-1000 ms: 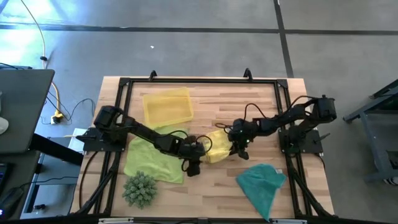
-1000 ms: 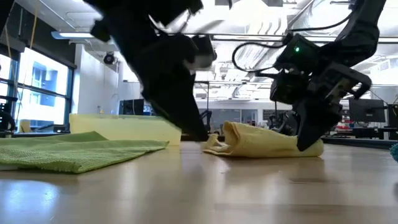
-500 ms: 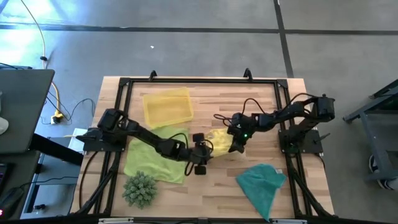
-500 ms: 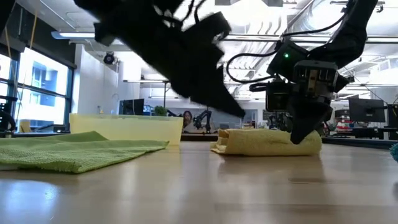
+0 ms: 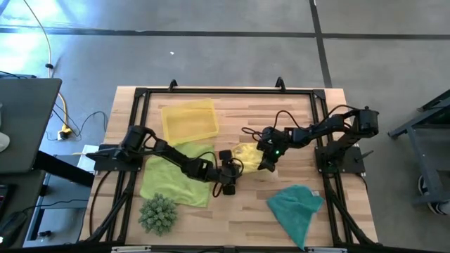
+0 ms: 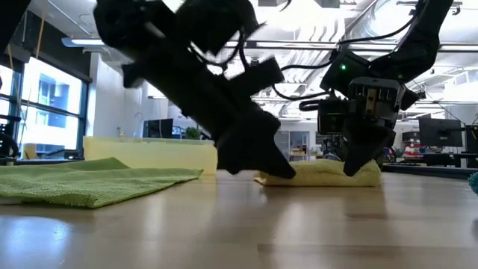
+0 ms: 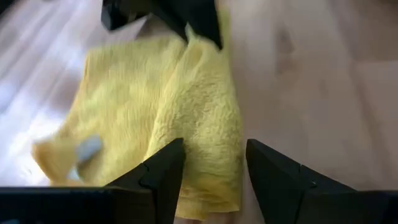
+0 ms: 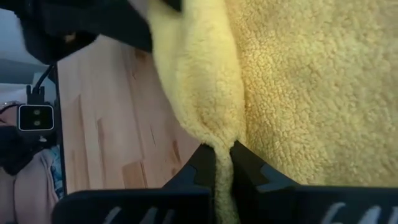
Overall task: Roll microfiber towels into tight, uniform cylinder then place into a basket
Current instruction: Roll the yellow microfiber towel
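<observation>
Right gripper (image 5: 265, 166) pinches the yellow towel's (image 5: 247, 157) edge; left gripper (image 5: 230, 187), fingers apart, sits just beside the towel.

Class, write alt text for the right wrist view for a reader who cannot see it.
The right gripper pinches a fold of the yellow towel between its dark fingers. Fuzzy yellow cloth fills most of the picture, with the wooden table beside it.

Table center: yellow towel (image 5: 247, 154), left gripper (image 5: 229, 177) at its 8 o'clock, right gripper (image 5: 266, 163) at its 3. Basket (image 5: 188, 119) at 10, lime towel (image 5: 176, 179), teal towel (image 5: 297, 205) at 5, spiky ball (image 5: 158, 213).
</observation>
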